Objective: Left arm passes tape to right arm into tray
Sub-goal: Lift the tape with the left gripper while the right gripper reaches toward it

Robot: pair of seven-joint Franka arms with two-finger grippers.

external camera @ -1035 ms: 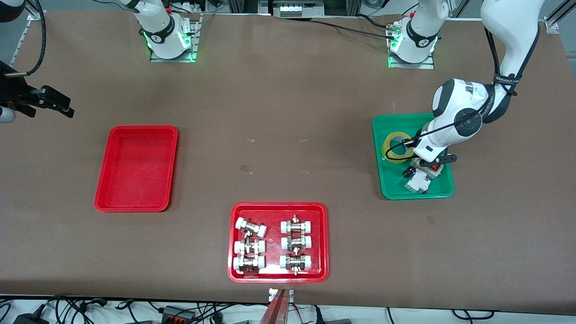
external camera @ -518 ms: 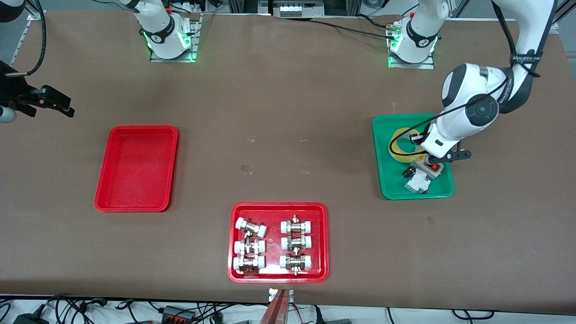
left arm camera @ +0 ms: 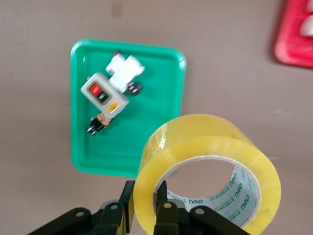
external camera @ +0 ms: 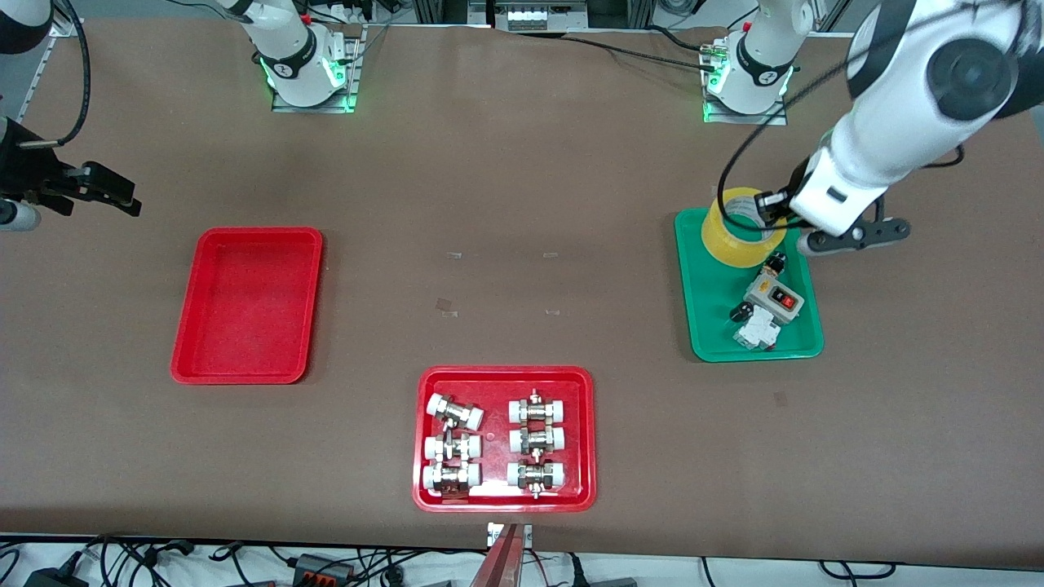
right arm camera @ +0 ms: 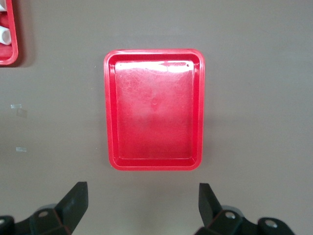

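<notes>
The tape (external camera: pixel 740 227) is up in the air, clamped in the left gripper (external camera: pixel 775 214) over the end of the green tray (external camera: pixel 710 326) that lies farther from the front camera. The front view shows the roll's yellow side and open end against the bulky white wrist of the left arm (external camera: pixel 881 147). The left wrist view gives the detail: 2 black fingers (left arm camera: pixel 163 210) pinch the wall of the roll (left arm camera: pixel 205 166), 1 inside the white core and 1 outside, and the roll tilts so its printed core faces the lens.

That same view looks down into the green tray (left arm camera: pixel 161 147), where a grey switch box (left arm camera: pixel 104 96) with a red button lies beside a small white part (left arm camera: pixel 125 70), both free of the tape.

The right gripper (external camera: pixel 90 189) waits with its fingers spread wide, holding nothing, over bare table toward the right arm's end. From the right wrist view the 2 black fingertips (right arm camera: pixel 76 200) stand well apart, framing the red tray (right arm camera: pixel 154 164), which the front view places nearer to the camera than that gripper.

Between the 2 arms, closest to the front camera, sits a second red tray (external camera: pixel 424 489) with 6 white-capped metal fittings (external camera: pixel 453 411) in 2 columns. Only its edge (right arm camera: pixel 6 58) creeps into the right wrist view.
</notes>
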